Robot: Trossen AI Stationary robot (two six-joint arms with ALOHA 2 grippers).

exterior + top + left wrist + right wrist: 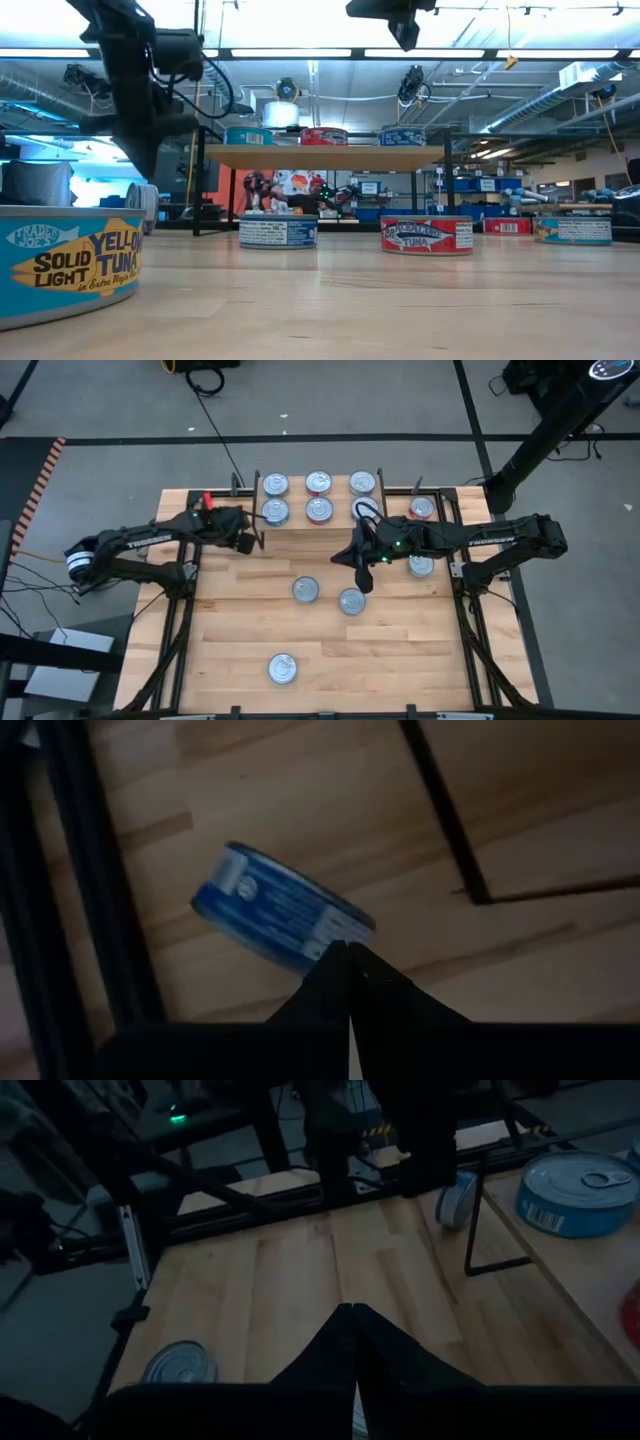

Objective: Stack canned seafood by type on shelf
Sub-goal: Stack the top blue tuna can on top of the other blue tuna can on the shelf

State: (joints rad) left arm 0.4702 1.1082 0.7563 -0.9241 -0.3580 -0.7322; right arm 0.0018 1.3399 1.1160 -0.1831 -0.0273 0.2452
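Blue-labelled and tipped on its edge, one tin (283, 913) is lying on the wooden table (240, 650) just beside the shelf's black leg, and we are seeing it right at the tips of the left gripper (347, 952). Its two fingers are pressed together with no gap; the tin is sitting just past them, and we cannot tell if the tips are touching it. From above, the left gripper (243, 541) is hanging at the left end of the shelf (340, 497).

On the shelf six tins are standing in two rows of three, silver tops up.

The right gripper (363, 576) is hovering over the bare table in front of the shelf, fingers (335, 1342) closed together on nothing. Near it two tins (306, 589) (351, 601) are resting flat on the table. Another tin (421, 565) is lying under the right arm, one red tin (422, 508) is sitting beside the shelf's right end, and one more (283, 668) is standing alone near the front edge.
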